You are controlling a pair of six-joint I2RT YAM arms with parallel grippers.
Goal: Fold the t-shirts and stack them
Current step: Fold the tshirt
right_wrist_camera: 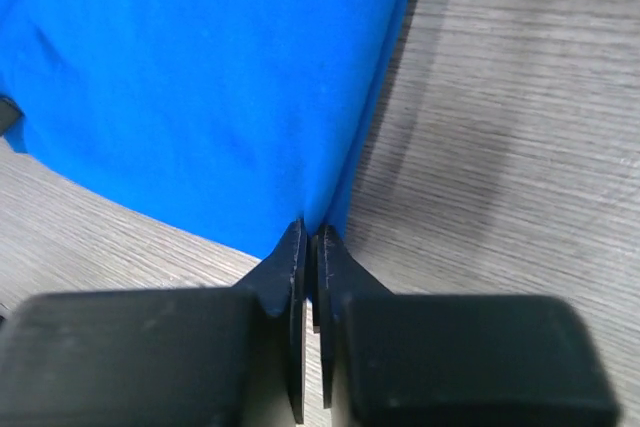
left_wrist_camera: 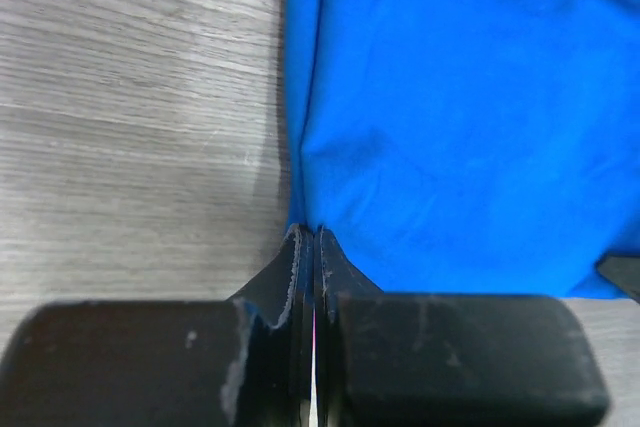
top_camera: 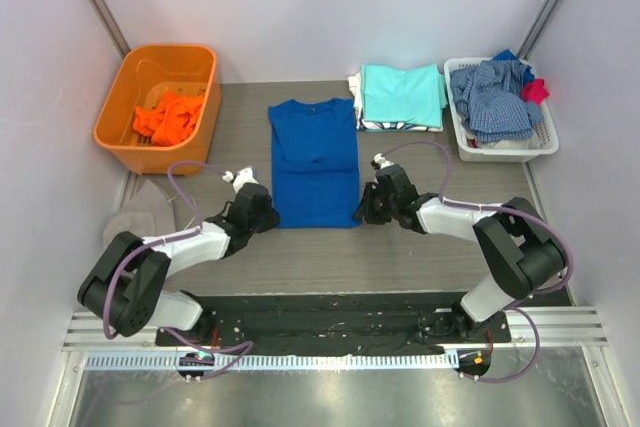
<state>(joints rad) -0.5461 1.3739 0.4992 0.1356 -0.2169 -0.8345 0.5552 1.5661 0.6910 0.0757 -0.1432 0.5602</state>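
The royal blue t-shirt (top_camera: 314, 162) lies flat in the middle of the table, sides folded in to a narrow strip, collar at the far end. My left gripper (top_camera: 272, 217) is shut on its near left corner (left_wrist_camera: 305, 219). My right gripper (top_camera: 360, 215) is shut on its near right corner (right_wrist_camera: 325, 215). A folded stack with an aqua t-shirt (top_camera: 402, 94) on top and a white one under it lies at the back right. An orange t-shirt (top_camera: 168, 117) lies crumpled in the orange bin (top_camera: 122, 102).
A white basket (top_camera: 505, 148) at the back right holds the blue-and-white checked garment (top_camera: 494, 99) and a small red cloth (top_camera: 536, 90). A grey cloth (top_camera: 140, 209) lies at the left table edge beside my left arm. Walls close in on both sides.
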